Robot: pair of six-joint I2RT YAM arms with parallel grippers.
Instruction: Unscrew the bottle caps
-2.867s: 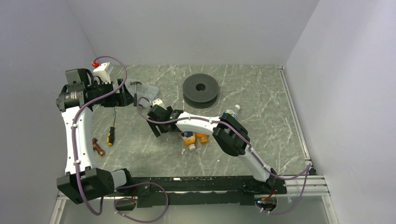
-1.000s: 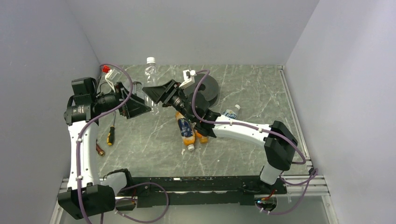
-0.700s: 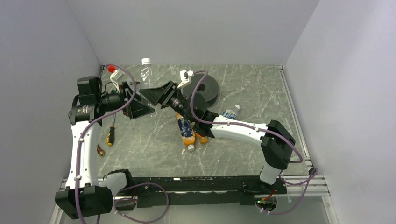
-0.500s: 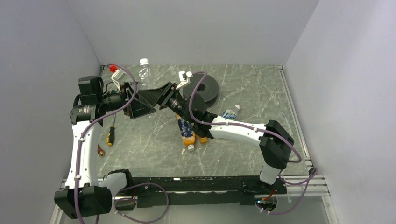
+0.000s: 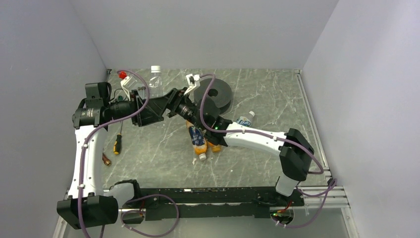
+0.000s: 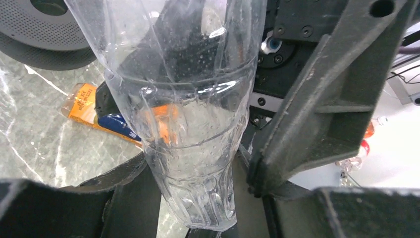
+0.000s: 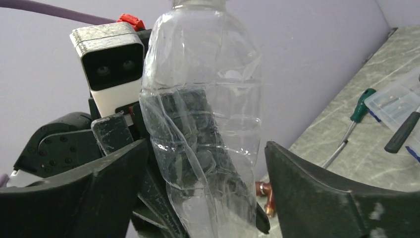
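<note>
Two hands meet at one clear bottle [image 5: 155, 84], which is upright in the air above the far left part of the tabletop [image 5: 267, 99]. The left hand [image 5: 151, 105] pinches this bottle low on its body. The left wrist view shows the ribbed base wedged between that hand's dark fingers [image 6: 126, 196]. Its white top cap [image 5: 156, 68] sits on the neck, pointing up, above both hands.

The right hand [image 5: 169, 101] comes in from the opposite side, level with the bottle's body and below the cap. Its fingers [image 7: 322, 193] are spread wide to either side. In the right wrist view there is open air between one finger and the plastic. The other finger lies right at the bottle's edge, and I cannot tell whether it touches.

A tall orange bottle [image 5: 197, 137] with a dark blue label lies on its side near the middle of the tabletop. Its small white cap [image 5: 202, 156] points toward the near edge. A short orange bottle [image 5: 214, 146] lies just beside it, partly under the right arm.

A black disc [image 5: 218, 94] with a hole lies toward the far edge. A small labelled bottle [image 5: 243, 120] lies near it on the side of the right edge. A yellow-handled screwdriver [image 5: 118, 143] and a copper fitting [image 5: 105, 158] lie near the left edge. A green-handled screwdriver [image 7: 359, 110] lies beside a clear plastic box [image 7: 398, 99].
</note>
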